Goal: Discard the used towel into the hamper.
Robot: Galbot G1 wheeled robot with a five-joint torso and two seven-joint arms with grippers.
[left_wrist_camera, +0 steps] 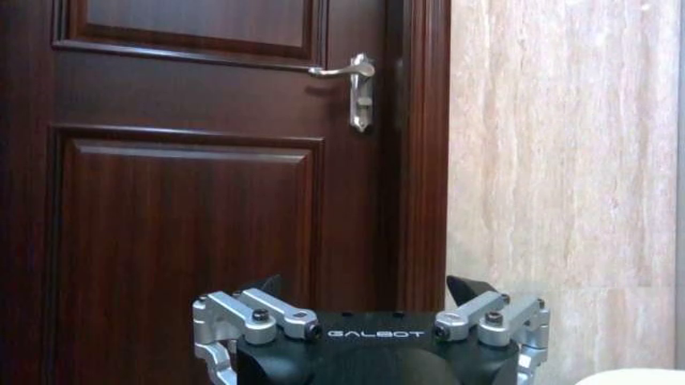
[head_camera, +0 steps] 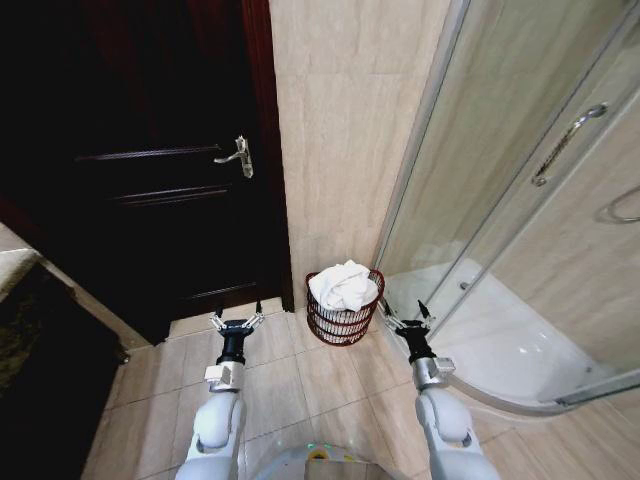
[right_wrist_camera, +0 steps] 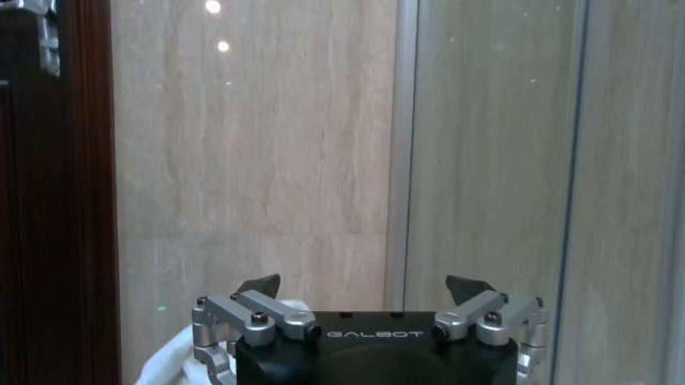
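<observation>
While flanking the hamper (head_camera: 343, 318) — both grippers' jaws spread, empty.

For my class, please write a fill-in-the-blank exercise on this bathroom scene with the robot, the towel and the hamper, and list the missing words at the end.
1. The white towel lies heaped in the ____, which stands on the floor against the tiled wall.
2. Left of the hamper is a dark wooden ____ with a silver handle.
3. The jaws of the left gripper and the right gripper are both ____ and hold nothing.
4. To the hamper's right is the glass ____ enclosure.

Missing words: hamper; door; open; shower
</observation>
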